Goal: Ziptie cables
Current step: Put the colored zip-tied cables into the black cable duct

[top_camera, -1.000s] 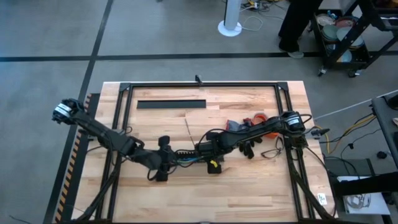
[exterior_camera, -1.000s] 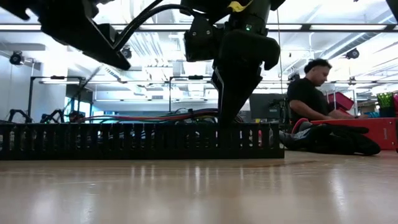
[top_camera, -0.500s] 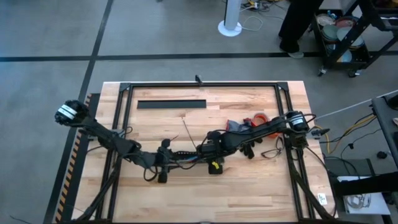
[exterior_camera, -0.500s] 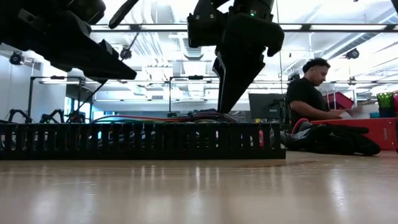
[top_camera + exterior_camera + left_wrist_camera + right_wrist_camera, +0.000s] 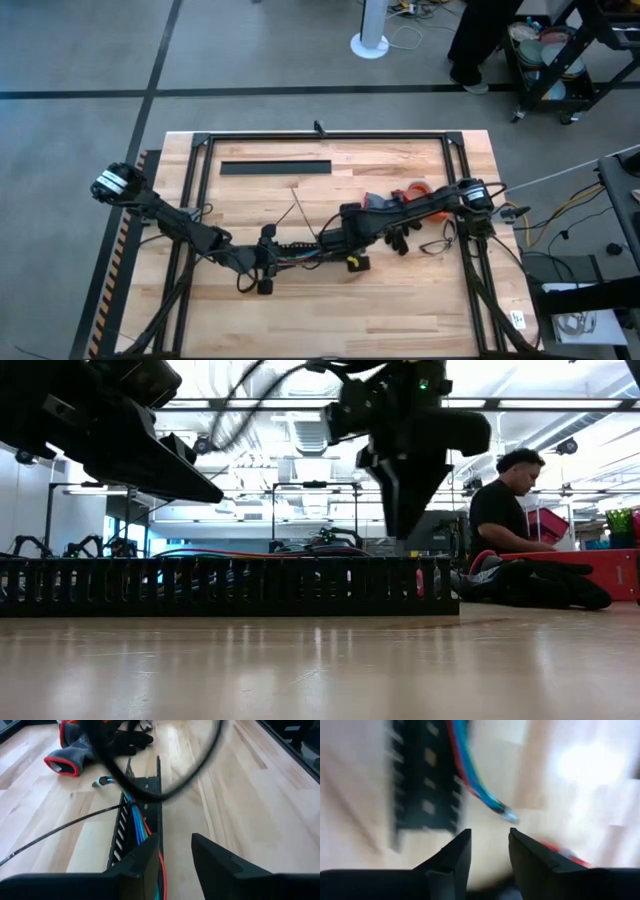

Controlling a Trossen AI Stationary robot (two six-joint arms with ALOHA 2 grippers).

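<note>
Both pairs of jaws stand spread with nothing between them. The left gripper (image 5: 173, 842) hovers low at one end of a slotted black duct (image 5: 151, 795). The right gripper (image 5: 489, 837) hangs over the other end, where the wires run out. Both sit in the near-middle of the counter (image 5: 400, 300), close together.

The duct is the biggest piece in play. It looks like rigid plastic with comb-toothed walls, light enough to skid if nudged, so it is better steadied than squeezed. A second long black duct (image 5: 275, 167) lies well apart near the far edge.

The cables (image 5: 136, 822) lie along the channel of the nearer duct. They are thin blue and red strands, far thinner than a finger. They look limp and springy and are likely to fan apart or slip sideways out of a loose pinch. The best hold is probably just past the duct's end, where the free ends (image 5: 492, 802) spill onto bare wood with room to close around all the strands at once.

One ziptie (image 5: 301, 210) is around the cables at the duct, its long tail sticking out past the duct's wall. It is a very thin dark strip, stiff, with its tail up off the surface, so it is free to grasp. I would pinch it by the tail and pull it tight, with only light force.
</note>
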